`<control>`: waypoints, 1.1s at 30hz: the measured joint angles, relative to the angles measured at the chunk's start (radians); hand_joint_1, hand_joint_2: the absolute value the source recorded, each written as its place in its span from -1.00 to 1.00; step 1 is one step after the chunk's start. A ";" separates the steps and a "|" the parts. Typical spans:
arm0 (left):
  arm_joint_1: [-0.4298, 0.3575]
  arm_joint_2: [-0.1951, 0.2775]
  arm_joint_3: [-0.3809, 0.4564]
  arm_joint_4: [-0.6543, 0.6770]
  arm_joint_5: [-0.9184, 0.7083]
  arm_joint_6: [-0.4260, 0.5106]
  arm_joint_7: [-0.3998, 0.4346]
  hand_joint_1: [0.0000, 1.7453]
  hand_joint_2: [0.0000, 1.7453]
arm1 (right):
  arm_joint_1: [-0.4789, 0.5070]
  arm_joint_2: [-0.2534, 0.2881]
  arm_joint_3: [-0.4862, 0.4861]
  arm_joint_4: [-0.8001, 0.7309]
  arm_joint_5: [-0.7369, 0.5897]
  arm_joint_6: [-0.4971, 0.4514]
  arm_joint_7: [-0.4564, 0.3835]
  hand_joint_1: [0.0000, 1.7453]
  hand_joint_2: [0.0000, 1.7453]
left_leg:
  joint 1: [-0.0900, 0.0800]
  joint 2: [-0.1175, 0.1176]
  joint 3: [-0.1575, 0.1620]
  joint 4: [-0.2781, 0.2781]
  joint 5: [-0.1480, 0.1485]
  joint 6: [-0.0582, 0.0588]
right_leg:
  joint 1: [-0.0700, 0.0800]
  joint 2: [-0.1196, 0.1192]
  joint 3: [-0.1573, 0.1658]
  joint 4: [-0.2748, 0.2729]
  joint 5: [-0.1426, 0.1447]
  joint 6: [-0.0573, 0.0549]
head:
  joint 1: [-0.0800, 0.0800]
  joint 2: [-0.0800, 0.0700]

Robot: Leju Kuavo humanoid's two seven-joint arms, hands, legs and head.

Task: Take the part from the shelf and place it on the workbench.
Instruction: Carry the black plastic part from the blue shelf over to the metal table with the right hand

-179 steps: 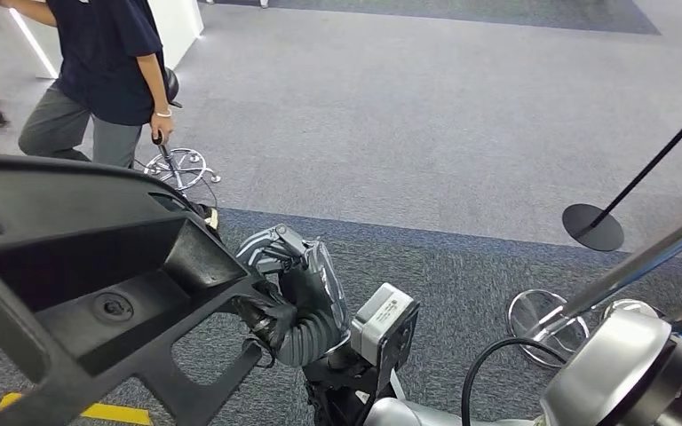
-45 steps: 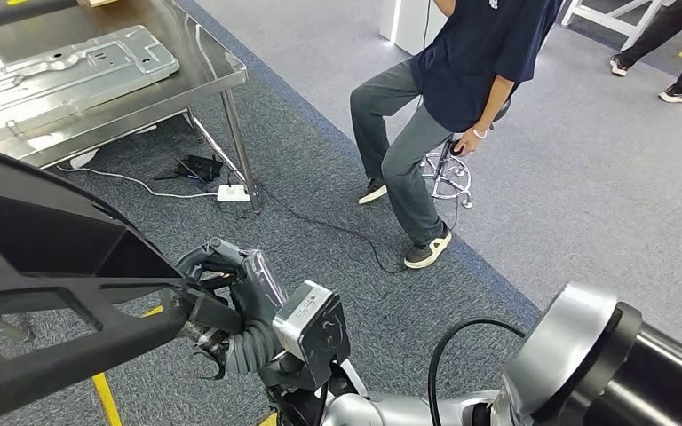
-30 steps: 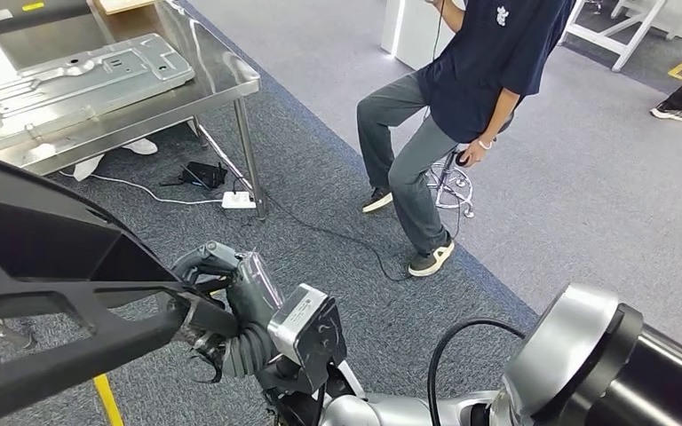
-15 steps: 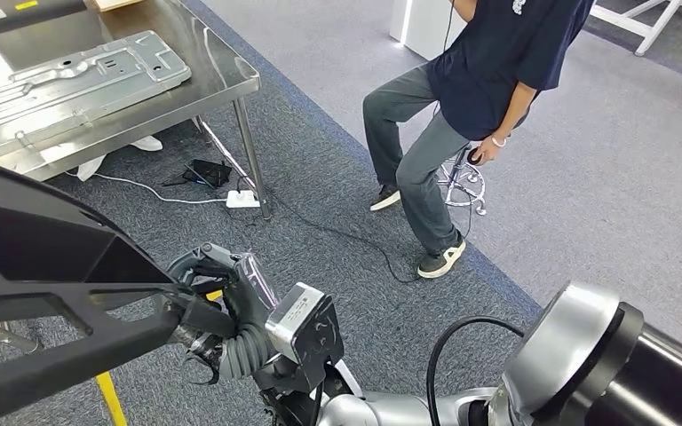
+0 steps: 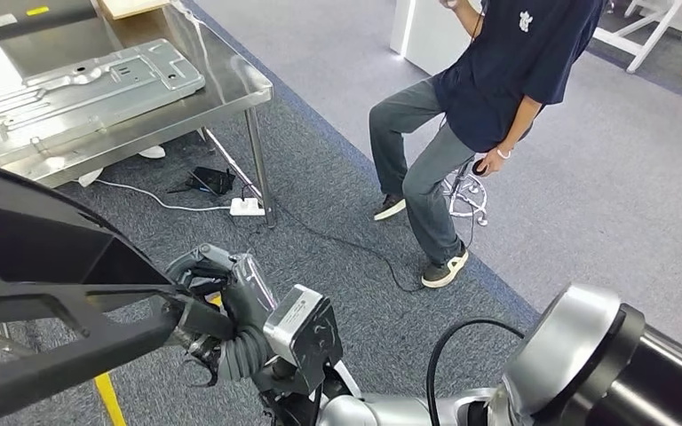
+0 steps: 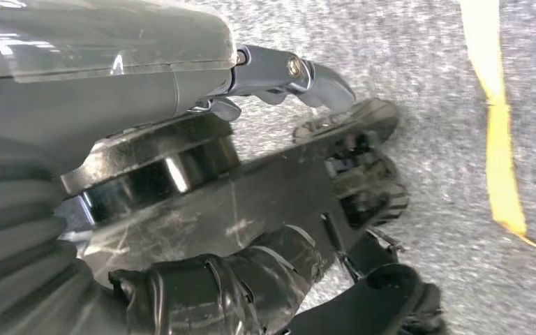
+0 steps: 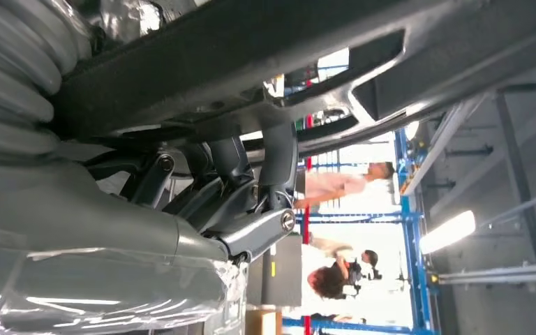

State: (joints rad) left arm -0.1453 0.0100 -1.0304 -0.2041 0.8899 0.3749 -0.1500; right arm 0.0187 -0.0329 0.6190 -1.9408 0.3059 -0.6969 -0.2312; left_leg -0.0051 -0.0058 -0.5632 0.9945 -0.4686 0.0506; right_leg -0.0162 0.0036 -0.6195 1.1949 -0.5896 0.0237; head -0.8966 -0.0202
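The large black plastic part [image 5: 44,293] is nearest, in the air above the grey carpet [image 5: 337,231] and not yet over the workbench. In the head view the right hand [image 5: 222,306] grips one bar at the part's edge, with its dark fingers wrapped around it. In the left wrist view the left hand [image 6: 202,279] holds another edge of the same part [image 6: 251,202]: the dark fingers [image 6: 251,276] curl under the black plastic and the grey thumb [image 6: 293,73] lies on the other side of it. A yellow floor line [image 6: 499,132] runs on the carpet below.

Farther away stands the steel workbench [image 5: 231,84], with a pressed metal sheet [image 5: 80,84] lying flat on it. Under the bench, a white power strip [image 5: 247,207] and cables lie on the floor. Beyond, a person [image 5: 471,115] in a dark shirt and grey trousers leans on a stool [image 5: 466,191]
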 joint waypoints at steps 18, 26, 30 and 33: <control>-0.002 -0.002 0.000 0.000 -0.011 0.000 0.013 -1.00 1.00 | 0.001 -0.001 0.007 0.002 -0.002 0.000 0.003 1.00 1.00 | 0.008 0.000 -0.125 0.297 -0.151 -0.057 | -0.001 -0.002 0.030 -0.150 0.109 -0.040 | -0.002 0.000; 0.016 -0.003 0.000 0.000 -0.024 0.008 0.044 -1.00 1.00 | 0.023 -0.003 0.007 0.002 -0.038 0.000 -0.001 1.00 1.00 | -0.009 0.000 -0.028 0.031 -0.007 -0.016 | -0.001 0.007 0.071 -0.159 0.076 -0.014 | -0.002 0.000; 0.019 -0.008 0.000 0.000 -0.031 0.015 0.051 -1.00 1.00 | 0.036 -0.009 0.007 -0.001 -0.040 0.000 0.005 1.00 1.00 | -0.003 0.002 0.003 0.002 -0.007 0.002 | -0.001 0.004 0.012 -0.036 0.022 0.001 | -0.002 0.000; 0.022 -0.013 0.000 0.000 -0.032 0.021 0.053 -1.00 1.00 | 0.052 -0.016 0.007 -0.003 -0.037 0.000 0.006 1.00 1.00 | -0.002 0.003 0.018 0.002 -0.023 0.007 | -0.003 0.003 -0.089 0.110 -0.009 0.009 | -0.002 0.000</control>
State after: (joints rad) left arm -0.1234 -0.0029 -1.0304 -0.2041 0.8577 0.3956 -0.0967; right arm 0.0709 -0.0484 0.6260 -1.9439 0.2687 -0.6972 -0.2251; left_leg -0.0072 -0.0027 -0.5450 0.9968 -0.4912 0.0575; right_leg -0.0191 0.0065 -0.7081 1.3050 -0.5983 0.0325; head -0.8981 -0.0198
